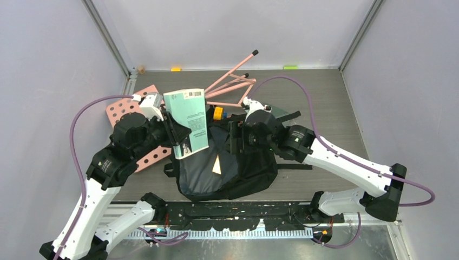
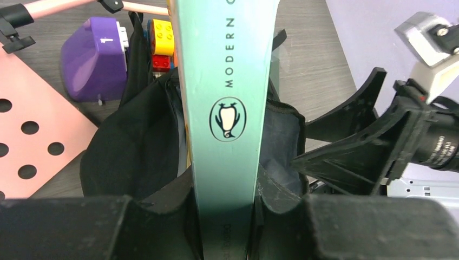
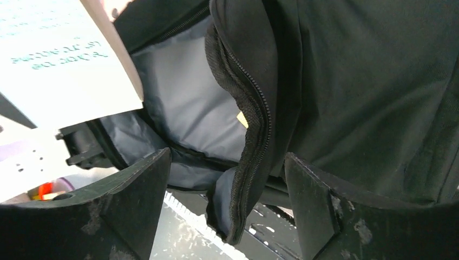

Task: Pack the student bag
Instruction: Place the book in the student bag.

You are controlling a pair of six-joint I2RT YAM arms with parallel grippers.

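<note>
The student bag [image 1: 238, 170] lies black and unzipped in the middle of the table, its grey lining showing [image 3: 189, 103]. My left gripper [image 1: 173, 134] is shut on a teal paperback book [image 1: 190, 120], which is held in the air above the bag, its lower end not yet inside. In the left wrist view the book's spine [image 2: 227, 108] runs up from between the jaws of my left gripper [image 2: 227, 222]. My right gripper [image 1: 234, 138] is at the bag's right rim. Its jaws stand open [image 3: 227, 184], and the zipper edge [image 3: 251, 157] hangs loose between them, touching neither finger.
A pink perforated board [image 1: 127, 108] lies left of the bag, and a pink wire stand [image 1: 233, 81] sits behind it. A purple object [image 2: 92, 57] and yellow and red toy bricks [image 2: 161, 43] sit beside the bag's top. Grey walls enclose the table.
</note>
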